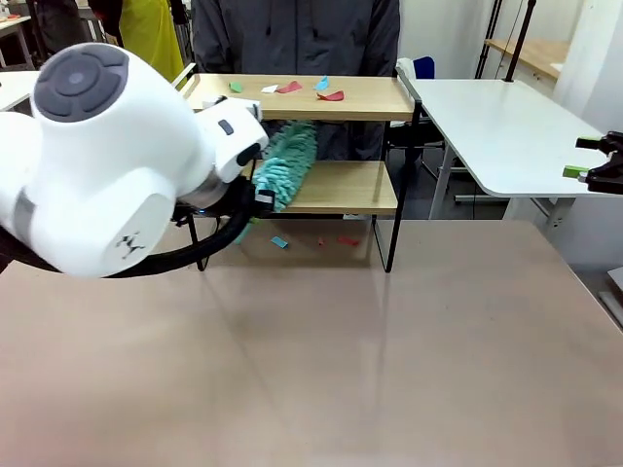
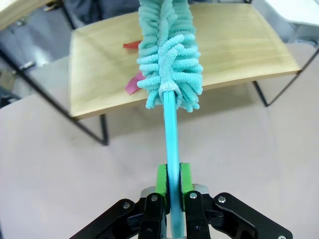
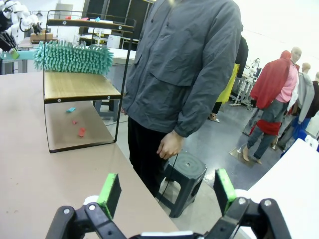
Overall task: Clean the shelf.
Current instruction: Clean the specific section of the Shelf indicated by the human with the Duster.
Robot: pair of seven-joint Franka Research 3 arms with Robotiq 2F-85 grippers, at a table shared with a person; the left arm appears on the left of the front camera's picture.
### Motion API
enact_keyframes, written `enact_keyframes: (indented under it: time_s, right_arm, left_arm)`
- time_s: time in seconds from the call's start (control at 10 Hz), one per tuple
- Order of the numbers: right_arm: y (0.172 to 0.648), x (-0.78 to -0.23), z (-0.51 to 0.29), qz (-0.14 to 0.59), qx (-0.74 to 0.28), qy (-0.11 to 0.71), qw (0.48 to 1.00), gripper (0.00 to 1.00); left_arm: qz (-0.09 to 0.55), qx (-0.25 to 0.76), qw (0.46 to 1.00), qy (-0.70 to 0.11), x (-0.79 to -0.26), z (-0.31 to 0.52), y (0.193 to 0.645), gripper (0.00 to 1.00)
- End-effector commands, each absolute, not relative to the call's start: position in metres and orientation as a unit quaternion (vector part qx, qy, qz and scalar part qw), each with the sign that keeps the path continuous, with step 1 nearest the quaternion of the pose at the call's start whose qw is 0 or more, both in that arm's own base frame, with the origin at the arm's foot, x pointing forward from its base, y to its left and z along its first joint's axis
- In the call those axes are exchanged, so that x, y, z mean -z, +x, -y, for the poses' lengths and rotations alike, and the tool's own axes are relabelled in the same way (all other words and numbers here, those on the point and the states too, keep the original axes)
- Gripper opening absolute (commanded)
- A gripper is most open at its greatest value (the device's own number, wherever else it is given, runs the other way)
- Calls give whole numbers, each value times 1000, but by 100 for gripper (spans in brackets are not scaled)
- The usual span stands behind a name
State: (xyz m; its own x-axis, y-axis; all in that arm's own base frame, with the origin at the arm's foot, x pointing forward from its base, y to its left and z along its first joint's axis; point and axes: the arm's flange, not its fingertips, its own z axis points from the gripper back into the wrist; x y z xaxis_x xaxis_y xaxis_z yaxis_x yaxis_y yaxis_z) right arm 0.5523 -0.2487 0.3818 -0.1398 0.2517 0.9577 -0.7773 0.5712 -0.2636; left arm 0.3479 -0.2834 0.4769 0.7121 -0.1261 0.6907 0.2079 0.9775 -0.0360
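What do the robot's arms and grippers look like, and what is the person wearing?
The left arm is glossy white and rounded, with a grey round cap, small black logo and black cable. The left gripper and right gripper have black linkages, green pads. The person wears a grey jacket and black trousers.

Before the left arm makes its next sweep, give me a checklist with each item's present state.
1. Grip: left gripper shut on the handle of the fluffy teal duster: ok.
2. Placement: duster head over the lower board of the two-tier wooden shelf with black metal frame: ok.
3. Lower board clean: red scraps lie by the head: not ok.
4. Upper level: top board carries coloured scraps: not ok.
5. Other arm: right gripper open, away from the shelf: ok.
6. Clearance: person's hand away from the shelf: ok.
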Motion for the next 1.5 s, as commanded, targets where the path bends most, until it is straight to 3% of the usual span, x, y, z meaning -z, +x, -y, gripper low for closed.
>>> enact_keyframes:
  time_s: [0.0,0.5,0.7,0.9,1.4]
  right_arm:
    - [552,-389,247,626,-411,210,628,100]
    - [552,-389,247,626,-411,210,628,100]
    - [552,-389,247,626,-411,210,628,100]
    - [552,-389,247,626,-411,210,628,100]
    - [552,-389,247,626,-411,210,628,100]
  left_arm:
    - [379,49,924,-15,-490,261,327,13]
    - [392,14,914,104,-514,227,299,13]
    - [395,69,915,49,-514,242,298,13]
    - [391,39,915,86,-519,236,305,13]
    - [415,57,908,6,-506,250,309,13]
